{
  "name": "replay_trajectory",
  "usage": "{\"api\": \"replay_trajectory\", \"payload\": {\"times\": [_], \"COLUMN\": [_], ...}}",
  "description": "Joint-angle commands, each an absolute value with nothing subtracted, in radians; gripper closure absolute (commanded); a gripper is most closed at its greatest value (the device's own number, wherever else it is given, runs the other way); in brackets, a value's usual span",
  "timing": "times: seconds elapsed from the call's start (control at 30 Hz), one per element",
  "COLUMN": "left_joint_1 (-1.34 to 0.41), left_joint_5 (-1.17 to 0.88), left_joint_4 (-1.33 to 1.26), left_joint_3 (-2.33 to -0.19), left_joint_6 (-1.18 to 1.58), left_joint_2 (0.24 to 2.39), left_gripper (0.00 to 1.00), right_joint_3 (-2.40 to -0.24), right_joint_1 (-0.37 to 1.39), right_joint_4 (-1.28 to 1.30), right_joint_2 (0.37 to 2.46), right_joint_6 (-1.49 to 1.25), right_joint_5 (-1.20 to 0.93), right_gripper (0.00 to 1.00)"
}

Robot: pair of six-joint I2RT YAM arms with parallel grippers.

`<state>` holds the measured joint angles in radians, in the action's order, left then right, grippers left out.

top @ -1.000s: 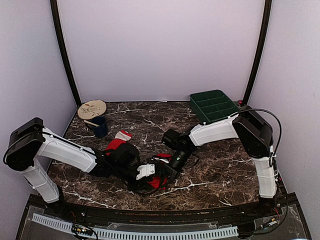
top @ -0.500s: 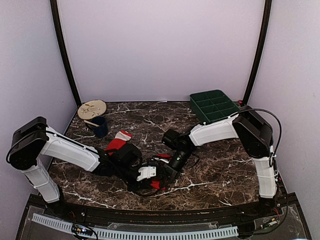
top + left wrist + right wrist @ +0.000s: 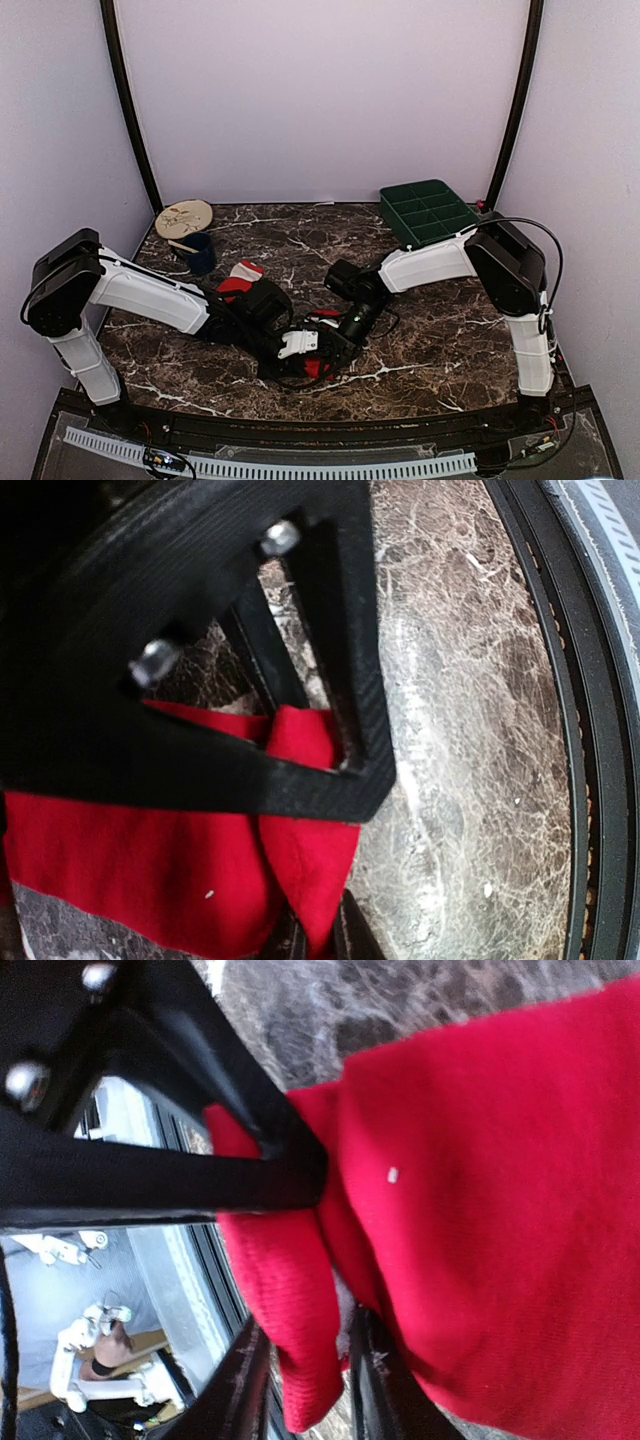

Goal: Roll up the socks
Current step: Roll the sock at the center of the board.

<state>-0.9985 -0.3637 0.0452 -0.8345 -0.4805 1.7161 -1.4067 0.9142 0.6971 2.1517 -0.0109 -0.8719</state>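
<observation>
A plain red sock (image 3: pixel 316 366) lies bunched on the marble table near the front middle, between both grippers. My left gripper (image 3: pixel 312 350) is shut on a fold of it; in the left wrist view the fingertips (image 3: pixel 350 942) pinch the red fabric (image 3: pixel 150 860) at the bottom edge of the picture. My right gripper (image 3: pixel 345 332) is opening around another fold; in the right wrist view a ribbed red edge (image 3: pixel 290 1310) hangs between its fingers (image 3: pixel 375 1380). The second sock (image 3: pixel 236 283), red with a white-and-pink cuff, lies flat behind the left arm.
A green compartment tray (image 3: pixel 428 212) stands at the back right. A blue cup (image 3: pixel 200 252) and a round wooden disc (image 3: pixel 184 217) stand at the back left. The table's black front rail (image 3: pixel 560 680) is close to the left gripper.
My left gripper has closed further beside the right gripper, and the red sock between them looks more bunched. The right arm has barely moved.
</observation>
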Motion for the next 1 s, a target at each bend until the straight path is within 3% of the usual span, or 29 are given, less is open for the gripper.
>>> {"api": "replay_trajectory", "payload": {"times": [0.0, 0.13, 0.53, 0.97], "left_joint_1": [-0.982, -0.976, -0.97, -0.969], "left_joint_5": [-0.403, -0.416, -0.486, -0.564], "left_joint_4": [0.131, 0.158, 0.214, 0.328], "left_joint_3": [-0.856, -0.865, -0.886, -0.954], "left_joint_6": [-0.5, -0.5, -0.52, -0.559], "left_joint_2": [1.71, 1.707, 1.708, 1.748], "left_gripper": [0.89, 0.89, 0.89, 0.89], "right_joint_3": [-1.364, -1.319, -1.116, -0.822], "right_joint_1": [0.905, 0.903, 0.88, 0.921], "right_joint_4": [0.651, 0.598, 0.395, 0.148], "right_joint_2": [2.119, 2.076, 1.926, 1.587], "right_joint_6": [-0.039, -0.084, -0.259, -0.423], "right_joint_5": [-0.842, -0.819, -0.714, -0.23], "right_gripper": [0.72, 0.63, 0.61, 0.6]}}
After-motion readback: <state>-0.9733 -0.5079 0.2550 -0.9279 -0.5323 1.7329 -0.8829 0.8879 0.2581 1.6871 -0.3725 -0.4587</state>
